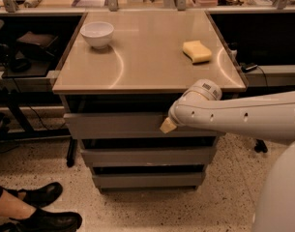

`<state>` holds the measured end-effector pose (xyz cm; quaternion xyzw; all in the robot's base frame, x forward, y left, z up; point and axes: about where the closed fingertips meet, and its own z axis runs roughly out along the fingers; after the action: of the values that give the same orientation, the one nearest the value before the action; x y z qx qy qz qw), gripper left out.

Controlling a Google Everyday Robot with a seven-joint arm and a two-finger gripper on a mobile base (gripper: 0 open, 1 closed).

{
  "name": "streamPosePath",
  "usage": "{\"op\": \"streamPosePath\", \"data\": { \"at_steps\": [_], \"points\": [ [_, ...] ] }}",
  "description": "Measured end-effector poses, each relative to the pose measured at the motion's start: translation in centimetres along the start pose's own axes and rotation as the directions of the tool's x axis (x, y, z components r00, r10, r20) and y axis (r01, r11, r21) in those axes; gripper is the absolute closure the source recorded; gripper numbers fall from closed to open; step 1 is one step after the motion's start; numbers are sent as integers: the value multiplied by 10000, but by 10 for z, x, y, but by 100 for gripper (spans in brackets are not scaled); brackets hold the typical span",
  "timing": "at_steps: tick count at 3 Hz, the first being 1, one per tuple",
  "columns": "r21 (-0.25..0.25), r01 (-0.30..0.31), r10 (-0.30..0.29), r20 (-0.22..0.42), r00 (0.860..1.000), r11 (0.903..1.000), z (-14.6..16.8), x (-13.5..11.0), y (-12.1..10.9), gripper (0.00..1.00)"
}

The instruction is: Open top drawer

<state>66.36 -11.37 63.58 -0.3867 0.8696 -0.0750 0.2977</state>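
Observation:
The top drawer (113,125) is the widest grey front, just under the tan cabinet top (147,76), with a dark gap above it. Two narrower grey drawers sit below it, the middle one (147,156) and the bottom one (147,180). My white arm (243,115) reaches in from the right across the cabinet's front. My gripper (167,125) shows as a pale yellowish tip against the top drawer's front, right of centre. The arm hides the right part of that drawer front.
A white bowl (97,33) and a yellow sponge (197,51) lie on the cabinet top. A person's black shoes (45,211) are on the speckled floor at lower left. My white base (280,192) fills the lower right. Dark desks stand on both sides.

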Motion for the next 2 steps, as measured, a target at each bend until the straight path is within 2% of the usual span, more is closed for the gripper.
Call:
{"op": "streamPosePath", "data": {
  "at_steps": [1,2],
  "points": [
    [1,0,0,4,10000,10000,-2,-1,-2,100],
    [10,-5,5,42,10000,10000,-5,0,-4,100]
  ]
}}
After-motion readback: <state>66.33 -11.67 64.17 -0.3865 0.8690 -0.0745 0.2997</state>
